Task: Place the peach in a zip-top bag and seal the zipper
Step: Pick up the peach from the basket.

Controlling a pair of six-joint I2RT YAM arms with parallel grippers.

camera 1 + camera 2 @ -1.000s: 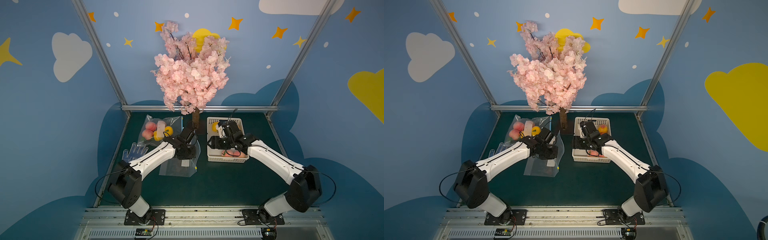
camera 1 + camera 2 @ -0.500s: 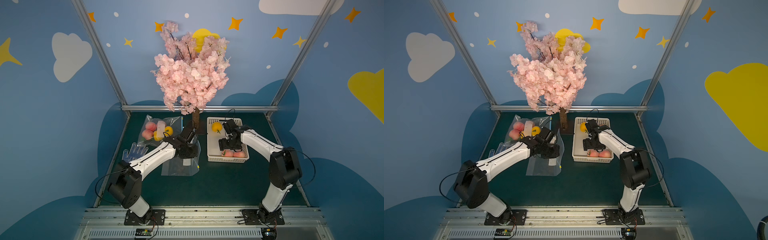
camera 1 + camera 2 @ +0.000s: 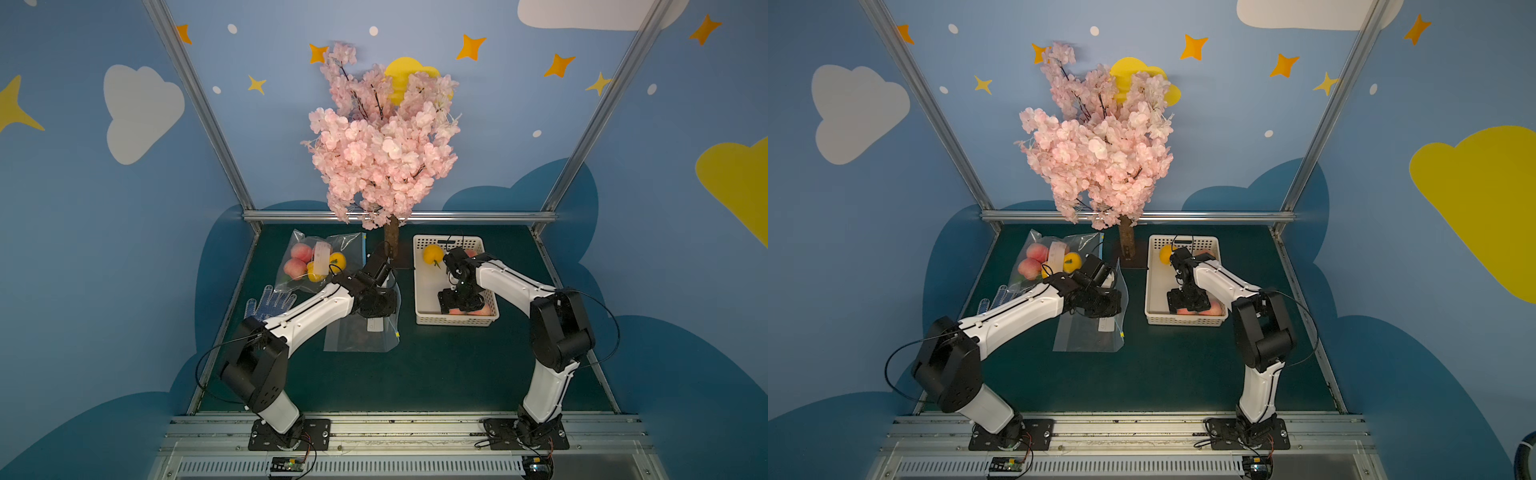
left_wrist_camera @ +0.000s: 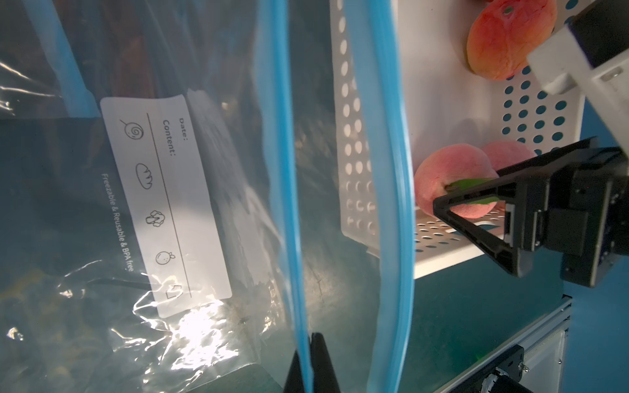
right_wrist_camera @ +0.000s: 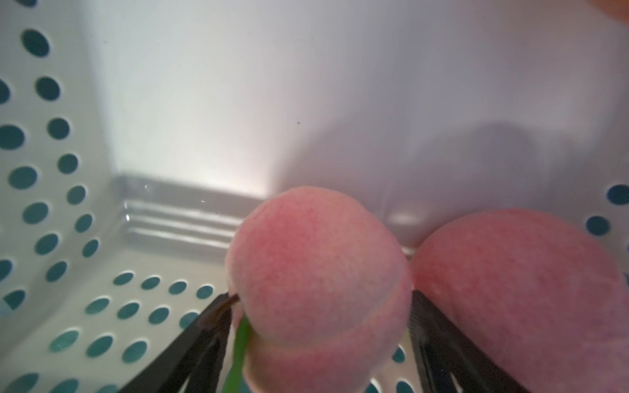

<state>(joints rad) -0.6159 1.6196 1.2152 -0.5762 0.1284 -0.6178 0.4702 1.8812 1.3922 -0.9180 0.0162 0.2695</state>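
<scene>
Left gripper point(image 4: 311, 360) is pinched tight on one blue zipper strip point(image 4: 286, 170) of the bag point(image 4: 170, 211), whose mouth stands open beside the basket point(image 3: 424, 291). Right gripper point(image 5: 320, 301) is down in the basket, fingers point(image 5: 439, 340) against both sides of a peach point(image 5: 316, 258) lying on its floor; blurred close view, grip apparently made.

The peach point(image 5: 320, 279) is pink-red, with a green leaf point(image 5: 240, 354). The basket point(image 5: 51, 190) is white, its walls dotted with round holes that show teal. The zip-top bag point(image 4: 218, 340) is clear, with 2 blue zipper strips point(image 4: 284, 170) and a white label point(image 4: 177, 204) printed with thin black icons. The worktop point(image 3: 415, 374) is dark green. The glove point(image 3: 270, 301) is white with blue dots. The tree point(image 3: 382, 158) has pale pink blossoms.
</scene>
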